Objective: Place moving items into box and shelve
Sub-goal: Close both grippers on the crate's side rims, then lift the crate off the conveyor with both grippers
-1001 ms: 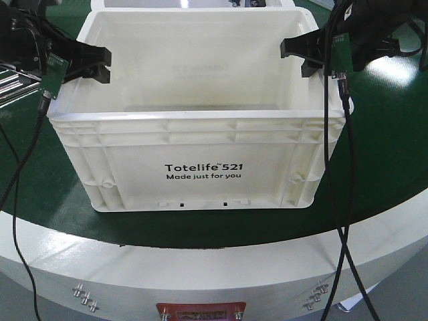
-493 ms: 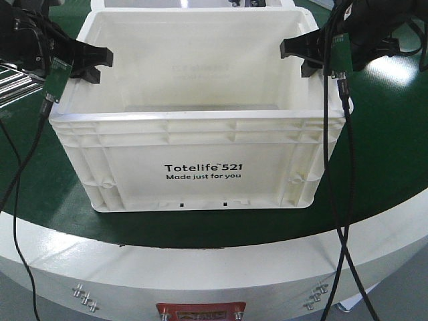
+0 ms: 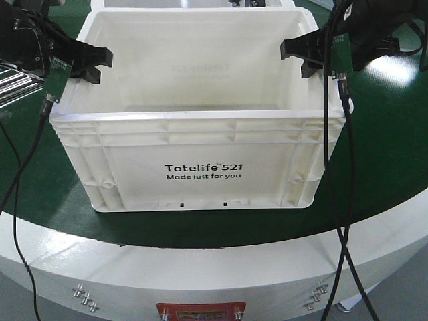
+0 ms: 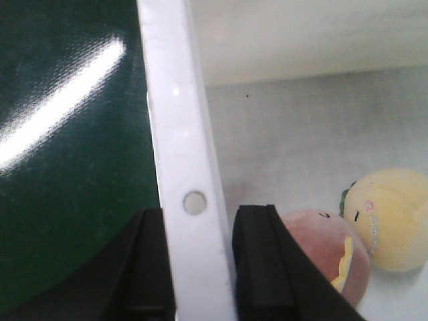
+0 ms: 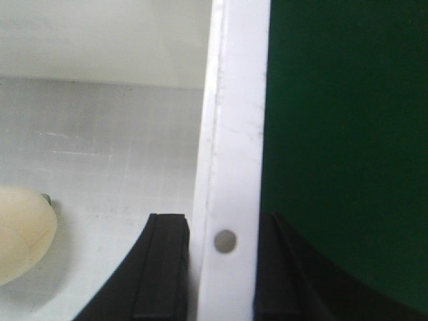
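Centrally: large white rectangular plastic crate (image 3: pixel 200 170) on green worktop (image 3: pixel 388 134); L end effector (image 4: pixel 198 224), R end effector (image 5: pixel 224 231) clamped on side rims; pink-brown plush toy (image 4: pixel 321 247), yellow plush toy (image 4: pixel 391 217) inside.

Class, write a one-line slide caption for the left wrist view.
Left gripper clamped on the rim of the white crate; pinkish-brown plush toy and yellow plush toy lie inside.

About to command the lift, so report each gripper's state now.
Left gripper: closed on the left wall rim of the white crate.
Right gripper: closed on the right wall rim of the same crate.
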Available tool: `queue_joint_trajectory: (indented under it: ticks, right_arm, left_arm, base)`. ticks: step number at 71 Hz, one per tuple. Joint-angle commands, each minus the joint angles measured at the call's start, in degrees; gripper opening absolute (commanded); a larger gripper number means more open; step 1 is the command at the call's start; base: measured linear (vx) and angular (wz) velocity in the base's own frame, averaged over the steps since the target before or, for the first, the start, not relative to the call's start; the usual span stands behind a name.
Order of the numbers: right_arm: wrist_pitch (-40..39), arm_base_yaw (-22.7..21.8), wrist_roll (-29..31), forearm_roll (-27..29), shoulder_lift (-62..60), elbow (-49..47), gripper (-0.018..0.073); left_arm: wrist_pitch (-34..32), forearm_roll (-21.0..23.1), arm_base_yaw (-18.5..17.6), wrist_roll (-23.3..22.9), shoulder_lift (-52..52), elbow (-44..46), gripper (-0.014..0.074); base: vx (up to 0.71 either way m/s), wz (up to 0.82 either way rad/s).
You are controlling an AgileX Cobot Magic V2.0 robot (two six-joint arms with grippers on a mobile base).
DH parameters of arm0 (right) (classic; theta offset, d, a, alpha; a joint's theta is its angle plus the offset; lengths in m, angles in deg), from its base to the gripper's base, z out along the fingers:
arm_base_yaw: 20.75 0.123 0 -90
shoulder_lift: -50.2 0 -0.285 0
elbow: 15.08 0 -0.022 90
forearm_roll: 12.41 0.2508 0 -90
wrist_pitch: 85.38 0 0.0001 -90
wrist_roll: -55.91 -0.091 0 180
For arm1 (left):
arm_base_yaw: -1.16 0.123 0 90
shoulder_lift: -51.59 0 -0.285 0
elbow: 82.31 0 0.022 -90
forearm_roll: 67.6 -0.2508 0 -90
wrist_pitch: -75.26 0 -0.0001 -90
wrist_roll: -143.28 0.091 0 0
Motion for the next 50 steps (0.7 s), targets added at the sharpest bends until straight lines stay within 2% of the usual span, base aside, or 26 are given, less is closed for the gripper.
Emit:
queue_joint_trajectory:
  ticks: [1, 9, 34, 50]
  right_arm:
    - [-1.5, 0.0, 2.2, 0.3, -1.9, -1.2, -0.0015]
    - [-1.8, 0.0, 2.6, 0.7, -2.8, -1.2, -0.0015]
    - [-2.0, 0.0, 5.1, 2.4, -8.8, -1.2, -0.0012]
    - [-1.8, 0.0, 5.2, 3.8, -13.1, -1.2, -0.0012]
  left_arm:
    - [-2.4, 1.7, 0.2, 2.5, 3.1, 1.4, -0.0027]
    - [-2.6, 3.0, 0.2, 3.5, 4.1, 1.6, -0.0025]
    - [2.8, 4.8, 0.1, 3.8, 5.9, 8.5, -0.0023]
    - [4.4, 4.8, 0.0, 3.8, 8.2, 9.6, -0.0022]
  base:
    - [0.00, 0.00]
    - [0.00, 0.00]
    - [0.00, 0.00]
    - [0.00, 0.00]
